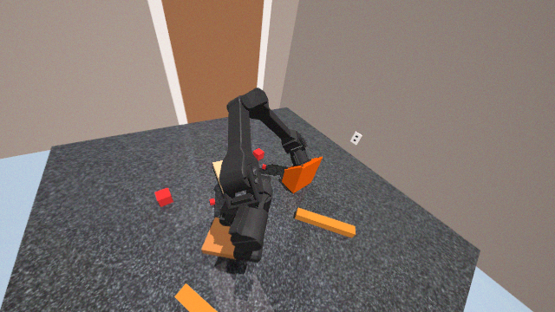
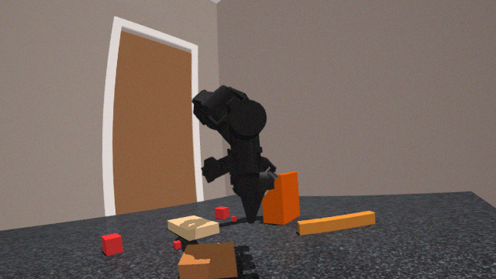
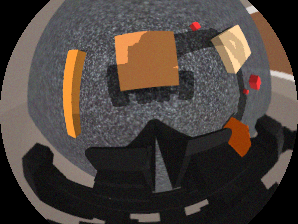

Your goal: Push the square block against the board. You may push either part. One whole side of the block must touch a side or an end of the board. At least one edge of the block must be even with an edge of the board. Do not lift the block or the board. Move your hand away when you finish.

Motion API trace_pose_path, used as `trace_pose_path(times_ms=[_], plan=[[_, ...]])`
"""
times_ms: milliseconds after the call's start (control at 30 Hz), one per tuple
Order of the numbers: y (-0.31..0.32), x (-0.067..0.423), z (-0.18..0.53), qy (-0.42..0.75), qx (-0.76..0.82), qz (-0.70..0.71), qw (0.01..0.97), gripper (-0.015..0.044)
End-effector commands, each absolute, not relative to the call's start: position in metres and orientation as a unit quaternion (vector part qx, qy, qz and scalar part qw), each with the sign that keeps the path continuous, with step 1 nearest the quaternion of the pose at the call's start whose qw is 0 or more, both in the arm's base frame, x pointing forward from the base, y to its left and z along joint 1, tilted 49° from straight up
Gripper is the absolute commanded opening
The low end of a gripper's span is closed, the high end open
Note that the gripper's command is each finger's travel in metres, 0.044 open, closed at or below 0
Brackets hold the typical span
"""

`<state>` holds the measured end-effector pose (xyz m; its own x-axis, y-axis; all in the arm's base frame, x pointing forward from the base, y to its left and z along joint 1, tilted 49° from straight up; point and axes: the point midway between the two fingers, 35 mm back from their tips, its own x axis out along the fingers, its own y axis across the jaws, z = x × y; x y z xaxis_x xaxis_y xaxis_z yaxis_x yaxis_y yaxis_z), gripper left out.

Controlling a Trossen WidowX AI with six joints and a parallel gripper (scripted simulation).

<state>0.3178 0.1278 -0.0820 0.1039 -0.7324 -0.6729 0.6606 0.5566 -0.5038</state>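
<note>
An orange-brown square block (image 1: 215, 243) (image 2: 209, 260) (image 3: 147, 59) lies flat on the table, in my arm's shadow. A pale tan square block (image 1: 217, 170) (image 2: 193, 226) (image 3: 233, 46) lies flat on the table behind the orange-brown block. An orange board (image 1: 325, 222) (image 2: 336, 222) (image 3: 72, 92) lies flat on the table, apart from both blocks. My gripper (image 1: 274, 169) (image 2: 251, 218) (image 3: 153, 123) is shut on nothing. It points down with its tip above the table, well in front of a tall orange wedge (image 1: 302, 174) (image 2: 282, 199) (image 3: 237, 136).
A second orange board (image 1: 193, 299) lies at the table's front edge. A red cube (image 1: 164, 197) (image 2: 111, 244) stands apart, and smaller red cubes (image 1: 258, 153) (image 2: 222, 212) lie near the tan block. The table (image 1: 108, 243) is dark speckled stone.
</note>
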Motion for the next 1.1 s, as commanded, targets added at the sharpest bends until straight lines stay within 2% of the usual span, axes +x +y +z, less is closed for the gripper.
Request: trace_pose_path(times_ms=[0,267,467,1067], plan=[[0.129,0.311,-0.088,0.478,-0.038,-0.472,0.740,0.0000],[0.133,0.303,-0.093,0.478,-0.038,-0.472,0.740,0.0000],[0.168,0.302,-0.058,0.479,-0.038,-0.472,0.739,0.0000],[0.168,0.302,-0.058,0.479,-0.038,-0.472,0.739,0.0000]])
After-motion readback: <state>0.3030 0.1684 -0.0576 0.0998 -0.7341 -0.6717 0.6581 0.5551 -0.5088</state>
